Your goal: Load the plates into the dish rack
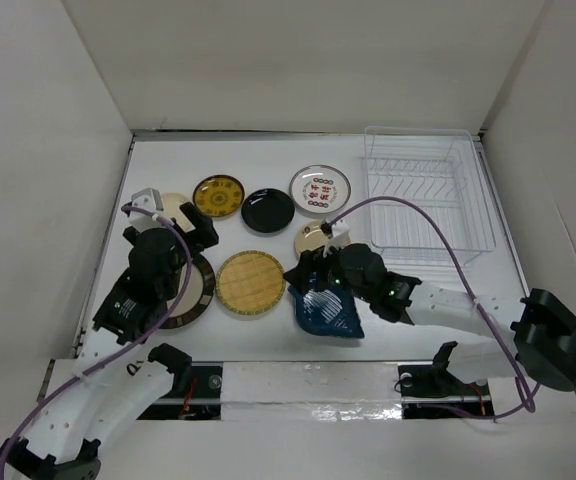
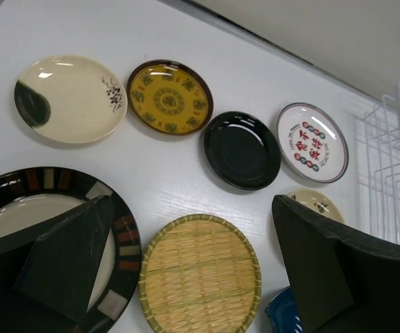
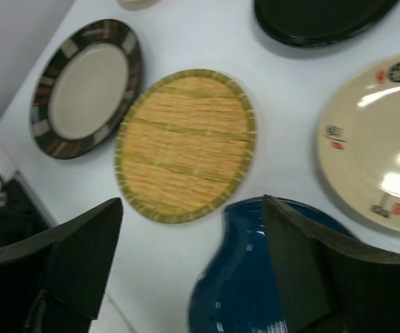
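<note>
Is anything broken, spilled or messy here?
Nothing looks wrong. The plates all lie flat and whole on the table, nothing is spilled, and the dish rack stands straight.

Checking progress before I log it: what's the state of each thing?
dish rack: empty
dark-patched cream plate: lying flat
yellow patterned plate: lying flat
black plate: lying flat
red-green marked plate: lying flat
small cream plate: lying flat
woven plate: lying flat
blue leaf plate: lying flat
dark-rimmed plate: lying flat
left gripper: open, empty
right gripper: open, empty
</note>
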Available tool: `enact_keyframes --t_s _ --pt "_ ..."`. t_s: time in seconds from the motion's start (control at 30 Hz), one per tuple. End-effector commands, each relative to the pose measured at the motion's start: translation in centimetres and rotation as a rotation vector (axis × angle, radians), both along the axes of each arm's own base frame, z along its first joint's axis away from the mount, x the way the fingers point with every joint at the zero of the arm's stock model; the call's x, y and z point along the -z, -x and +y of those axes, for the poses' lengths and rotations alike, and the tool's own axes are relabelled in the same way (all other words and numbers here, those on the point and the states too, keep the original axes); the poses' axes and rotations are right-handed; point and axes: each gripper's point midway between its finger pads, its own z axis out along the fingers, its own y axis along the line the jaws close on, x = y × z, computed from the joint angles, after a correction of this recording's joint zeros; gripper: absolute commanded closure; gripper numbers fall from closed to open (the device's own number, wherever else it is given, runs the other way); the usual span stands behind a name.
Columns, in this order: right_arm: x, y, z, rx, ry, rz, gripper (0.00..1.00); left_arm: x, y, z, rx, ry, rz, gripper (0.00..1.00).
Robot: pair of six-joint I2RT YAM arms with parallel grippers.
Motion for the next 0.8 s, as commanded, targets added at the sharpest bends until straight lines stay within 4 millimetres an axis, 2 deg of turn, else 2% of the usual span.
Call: enact_keyframes --t_s 0.0,0.03,0.07,0.13,0.17,0.23,0.27,0.3,0.33,0.37,0.4,0.43,0.47,0.5,0.53,0.6,0.63,0.73,0.77 --pt "-5.6 -0.1 1.6 -0.052 -0.062 -0.154 0.27 -1.9 0.2 -0.7 0.05 0.026 -0.084 0.01" --pt "-6.7 0.1 2.0 -0.079 -0.075 -0.169 0.42 -2.2 0.3 -0.6 0.062 0.005 -0.096 0.01" --pt "-7.0 0.1 2.2 -0.086 -0.071 -0.17 0.77 -2.9 0.4 -0.7 0.072 0.004 -0.123 0.01" --pt "-7.7 0.1 2.6 -0.111 -0.051 -0.185 1.0 -3.1 0.5 -1.2 0.119 -0.01 -0.144 0.01" --pt "-8.1 -0.2 3.1 -0.115 -0.033 -0.174 1.0 -3.8 0.6 -1.4 0.143 -0.03 -0.178 0.01" --pt "-8.3 -1.0 3.4 -0.128 -0.01 -0.166 1.0 -3.6 0.6 -1.6 0.166 -0.054 -0.19 0.02" --pt "-8.5 -1.4 3.8 -0.14 0.001 -0.151 1.0 -4.1 0.7 -1.6 0.174 -0.057 -0.22 0.13" --pt "-8.6 -1.6 3.9 -0.197 -0.017 -0.132 1.0 -3.9 0.6 -1.8 0.189 -0.079 -0.226 0.26" --pt "-8.8 -1.9 3.9 -0.22 -0.03 -0.12 1.0 -3.9 0.6 -1.8 0.197 -0.087 -0.238 0.62" --pt "-8.9 -2.4 3.7 -0.228 -0.042 -0.104 1.0 -4.4 0.6 -1.8 0.198 -0.085 -0.264 0.77" --pt "-8.5 -3.1 3.7 -0.24 -0.045 -0.084 1.0 -3.9 0.5 -1.8 0.199 -0.104 -0.263 0.9" --pt "-8.2 -3.7 3.3 -0.274 -0.065 -0.05 1.0 -3.9 0.4 -1.7 0.196 -0.111 -0.27 1.0" --pt "-7.6 -4.1 3.2 -0.295 -0.064 -0.018 1.0 -3.9 0.2 -1.8 0.195 -0.114 -0.279 1.0" --pt "-7.8 -4.7 3.5 -0.317 -0.07 -0.004 1.0 -3.6 0.1 -1.9 0.202 -0.122 -0.277 1.0" --pt "-5.5 -5.1 4.0 -0.347 -0.043 0.063 1.0 -3.5 0.0 -2.1 0.209 -0.13 -0.278 1.0" --pt "-3.3 -6.1 3.8 -0.34 0.005 0.131 0.99 -3.0 -0.3 -2.5 0.223 -0.132 -0.264 1.0" --pt "-1.9 -7.2 3.8 -0.32 0.034 0.147 0.96 -2.7 -0.4 -2.5 0.224 -0.132 -0.257 1.0" --pt "-0.1 -7.9 4.3 -0.344 0.062 0.196 0.76 -2.1 -0.4 -2.3 0.21 -0.13 -0.247 0.94" --pt "2.0 -8.1 4.3 -0.34 0.097 0.243 0.59 -2.2 -0.3 -2.3 0.209 -0.124 -0.256 0.87"
